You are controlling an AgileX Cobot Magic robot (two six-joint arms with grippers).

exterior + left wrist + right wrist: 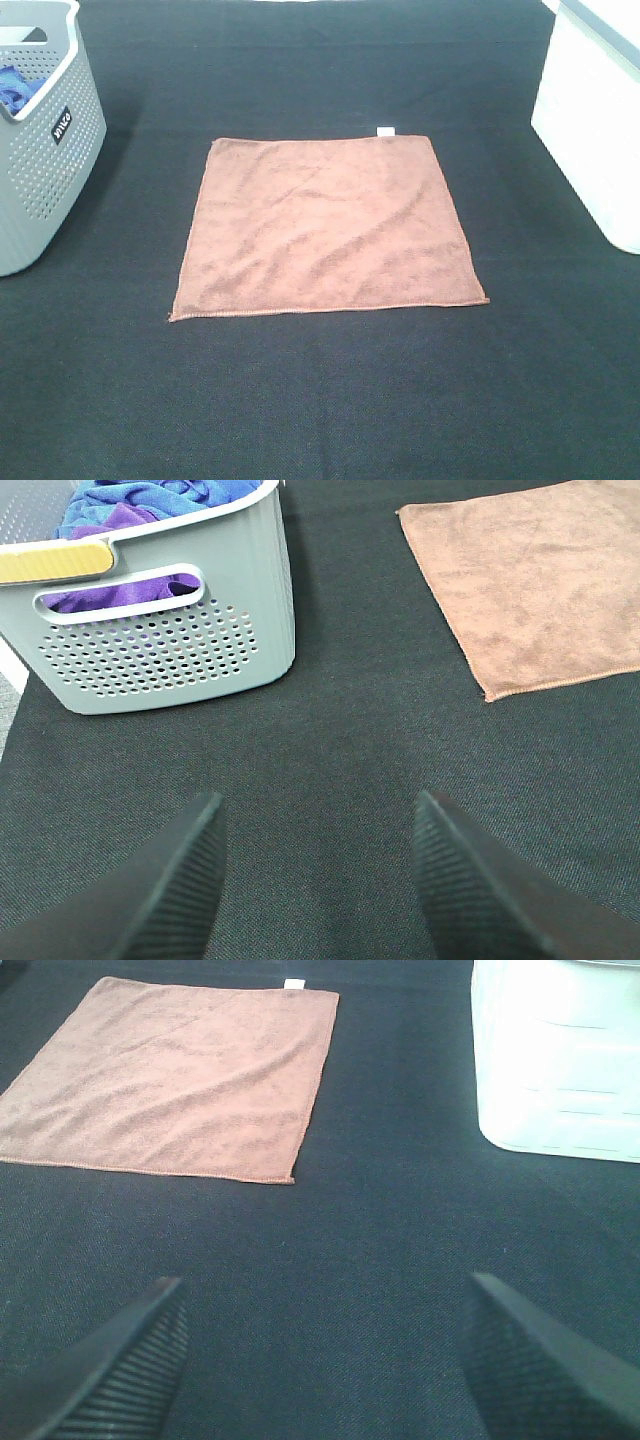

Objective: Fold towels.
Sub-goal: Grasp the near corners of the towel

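Note:
A square reddish-brown towel [325,226] lies flat and unfolded in the middle of the black table, with a small white tag [385,131] at its far edge. It also shows in the left wrist view [540,590] and in the right wrist view [175,1080]. Neither arm shows in the exterior high view. My left gripper [318,880] is open and empty over bare cloth, short of the towel's near left corner. My right gripper [325,1360] is open and empty, short of the near right corner.
A grey perforated basket [40,150] stands at the left edge, holding blue and purple cloths [150,505]. A white container [595,110] stands at the right edge. A black cloth [320,390] covers the table.

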